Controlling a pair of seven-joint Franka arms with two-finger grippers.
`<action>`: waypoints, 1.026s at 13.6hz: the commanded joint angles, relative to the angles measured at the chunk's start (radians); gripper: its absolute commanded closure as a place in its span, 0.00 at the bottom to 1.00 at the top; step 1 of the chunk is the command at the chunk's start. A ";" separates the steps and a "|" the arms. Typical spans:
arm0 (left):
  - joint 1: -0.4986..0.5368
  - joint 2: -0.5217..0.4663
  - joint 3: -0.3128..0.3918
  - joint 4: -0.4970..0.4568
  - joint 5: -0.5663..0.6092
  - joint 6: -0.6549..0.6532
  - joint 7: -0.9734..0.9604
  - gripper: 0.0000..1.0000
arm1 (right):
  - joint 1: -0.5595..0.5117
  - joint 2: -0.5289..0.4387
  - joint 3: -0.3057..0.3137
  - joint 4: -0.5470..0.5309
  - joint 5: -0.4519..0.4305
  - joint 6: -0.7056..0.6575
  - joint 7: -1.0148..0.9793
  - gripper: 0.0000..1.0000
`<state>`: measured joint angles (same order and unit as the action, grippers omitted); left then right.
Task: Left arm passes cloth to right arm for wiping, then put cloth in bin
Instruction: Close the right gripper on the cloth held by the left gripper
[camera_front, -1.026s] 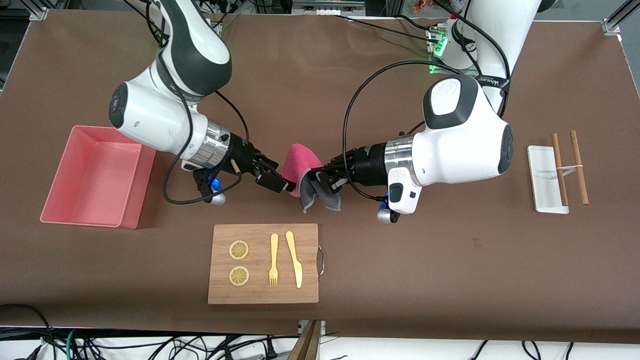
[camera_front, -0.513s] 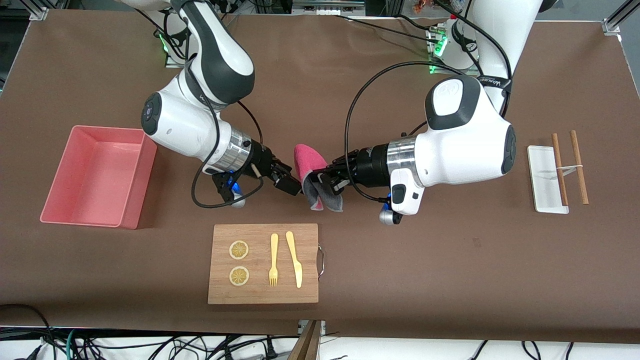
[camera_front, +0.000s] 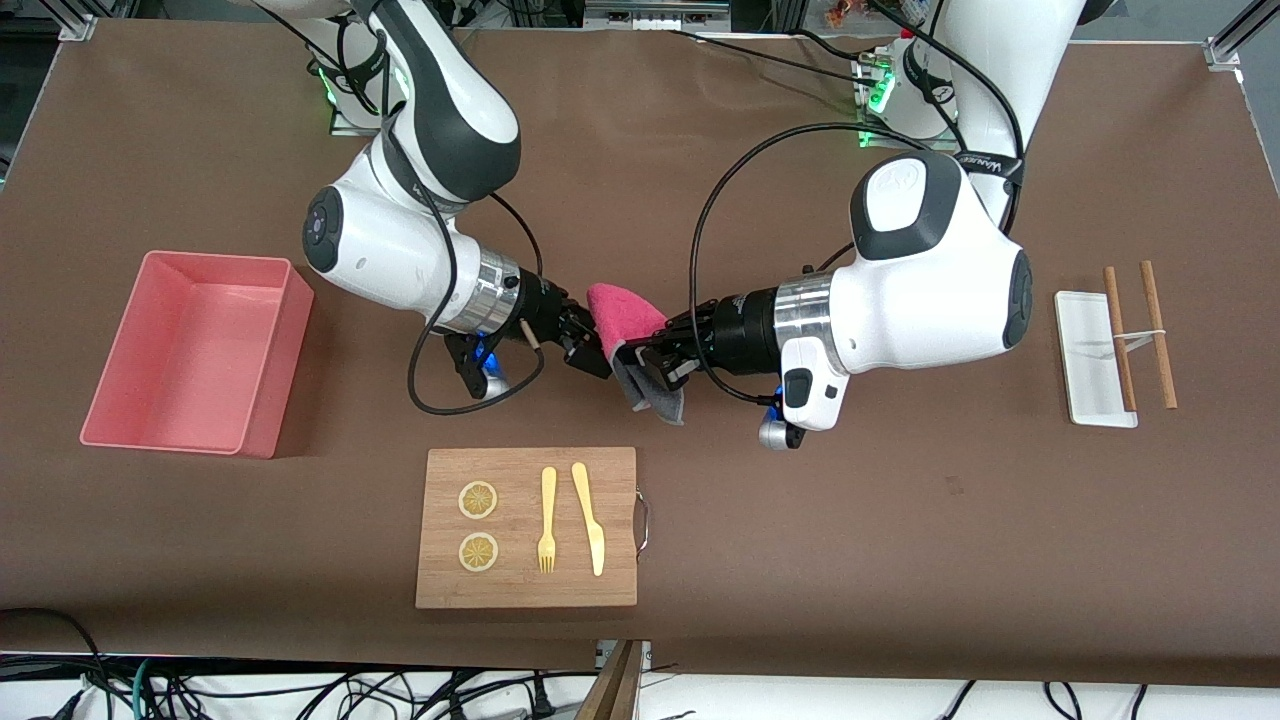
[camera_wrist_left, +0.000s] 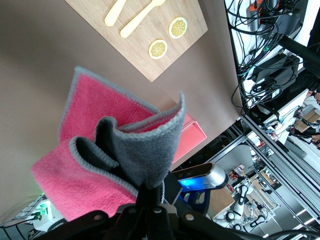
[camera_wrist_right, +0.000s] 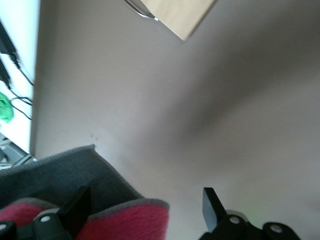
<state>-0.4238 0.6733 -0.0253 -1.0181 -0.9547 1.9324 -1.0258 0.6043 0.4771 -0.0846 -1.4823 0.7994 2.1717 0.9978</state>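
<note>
Above mid-table, the cloth (camera_front: 625, 318) hangs clamped in the left pincer (camera_front: 648, 362), held off the surface. Right pincer (camera_front: 592, 352) stands wide, its fingers (camera_wrist_right: 212, 205) either side of the cloth's pink fold, not gripping. From the cloth: one bin (camera_front: 262, 352) at 9 o'clock, one board (camera_front: 520, 580) at 6 o'clock carrying two lemon slices (camera_front: 478, 500), one fork (camera_front: 547, 520), one knife (camera_front: 590, 518). Bare table (camera_front: 800, 520) lies between bin and board.

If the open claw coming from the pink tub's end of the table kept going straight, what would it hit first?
Most likely the cloth held up by the left claw; the right claw is open, a corner already between its fingers.
</note>
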 joint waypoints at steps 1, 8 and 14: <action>-0.003 -0.003 0.002 0.004 0.004 0.005 -0.002 1.00 | -0.030 -0.005 -0.001 -0.001 0.088 -0.084 0.012 0.03; -0.003 0.000 0.004 0.004 0.004 0.005 0.000 1.00 | -0.086 -0.009 -0.001 -0.001 0.202 -0.204 0.036 0.10; -0.003 0.008 0.004 0.006 0.004 0.007 0.010 1.00 | -0.084 -0.006 0.000 -0.001 0.273 -0.207 0.105 0.61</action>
<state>-0.4237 0.6759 -0.0252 -1.0186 -0.9547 1.9324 -1.0261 0.5233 0.4773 -0.0875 -1.4807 1.0290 1.9763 1.0744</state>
